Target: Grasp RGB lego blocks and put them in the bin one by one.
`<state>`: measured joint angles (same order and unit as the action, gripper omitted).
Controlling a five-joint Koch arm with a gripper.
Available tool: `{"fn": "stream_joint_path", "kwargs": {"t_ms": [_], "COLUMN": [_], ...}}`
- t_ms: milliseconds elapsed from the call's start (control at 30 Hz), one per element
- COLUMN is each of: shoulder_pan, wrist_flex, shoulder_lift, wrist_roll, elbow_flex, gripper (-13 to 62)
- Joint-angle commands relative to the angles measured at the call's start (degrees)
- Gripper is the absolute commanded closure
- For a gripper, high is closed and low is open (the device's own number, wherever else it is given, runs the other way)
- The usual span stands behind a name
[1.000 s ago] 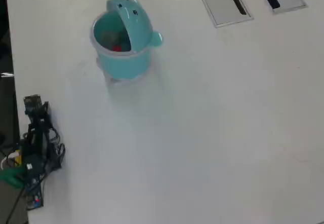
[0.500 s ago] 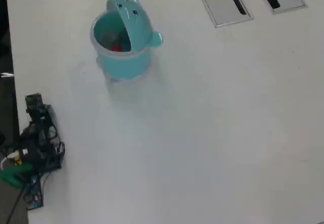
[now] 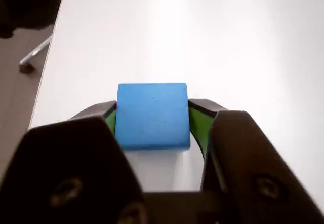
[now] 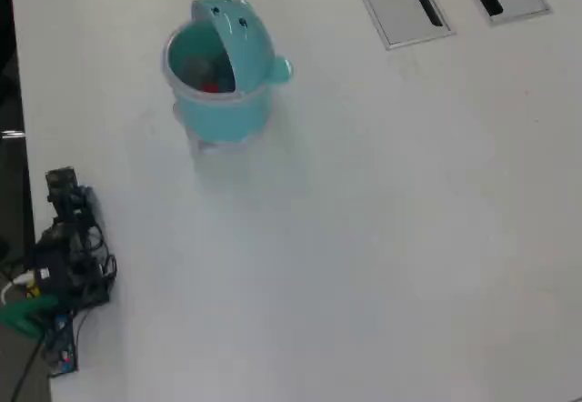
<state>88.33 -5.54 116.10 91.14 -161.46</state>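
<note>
White counter point(image 4: 382, 238), grey slotted panels point(image 4: 400, 2) at 1 o'clock, hand point(image 3: 152, 115) pinching blue block point(image 3: 152, 115), arm point(image 4: 64, 247) barely shifted since, bin point(image 4: 218, 75) unmoved.

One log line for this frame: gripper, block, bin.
gripper: shut on blue block | bin: lid open, red item inside | arm: table's left edge in overhead view, away from bin | table: no loose blocks seen

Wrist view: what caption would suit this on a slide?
The tool clamps a blue block above the white table.
</note>
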Motion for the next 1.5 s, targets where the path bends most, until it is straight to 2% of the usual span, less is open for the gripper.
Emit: {"fn": "stream_joint_path", "kwargs": {"t_ms": [0, 167, 233, 333, 367, 400, 500, 600, 700, 933, 1000, 1233, 1400, 1467], "shoulder_pan": [-0.35, -3.69, -5.36, -7.21, -10.63, -10.9, -18.37, -20.04, -22.76, -25.58, -28.13, -33.66, -38.85, -39.9], "wrist_flex": [-3.96, -3.96, 1.23, 4.13, 8.17, 8.44, 10.46, 10.37, 10.37, 8.7, 9.4, 15.21, 25.66, 36.12], "shoulder_lift": [2.11, 10.02, 12.13, 12.48, 12.22, 11.95, 8.61, 5.36, -6.33, -16.79, -23.82, -35.86, -50.1, -61.7], "wrist_roll": [1.14, -4.22, -7.38, -7.29, -7.29, -7.38, -6.77, -6.68, -6.68, -6.59, -6.77, -7.21, -7.21, -7.21], "elbow_flex": [2.99, 15.29, 26.37, 31.29, 38.76, 39.99, 51.06, 55.46, 67.5, 73.83, 82.44, 101.43, 127.44, 148.27], "gripper": [40.9, 41.6, 41.6, 41.6, 41.6, 41.5, 41.5, 41.5, 41.5, 41.5, 41.4, 41.3, 41.2, 41.0]}}
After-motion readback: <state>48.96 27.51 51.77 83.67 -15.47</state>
